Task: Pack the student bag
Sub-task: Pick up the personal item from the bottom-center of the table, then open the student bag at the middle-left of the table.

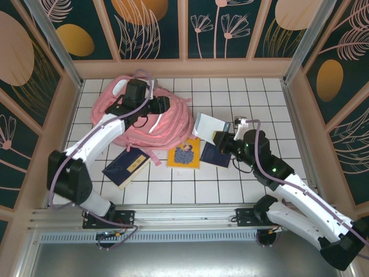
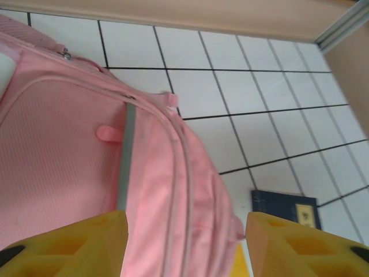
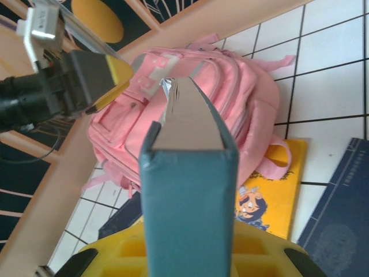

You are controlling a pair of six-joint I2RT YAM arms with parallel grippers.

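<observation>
Far left: large soft pink fabric student bag (image 1: 144, 124), lying on the white tiled table (image 1: 259, 98), left gripper (image 2: 184, 245) above it, jaws apart and empty. Centre, just near of the bag: dark blue book (image 1: 125, 166), yellow picture book (image 1: 185, 153), second dark blue book (image 1: 214, 154), all unpacked. Right: right gripper (image 1: 219, 137) clamped on a raised teal hardback book (image 3: 187, 190); step judged as delivering it, which next calls for an open bag mouth, not discernible here.
</observation>
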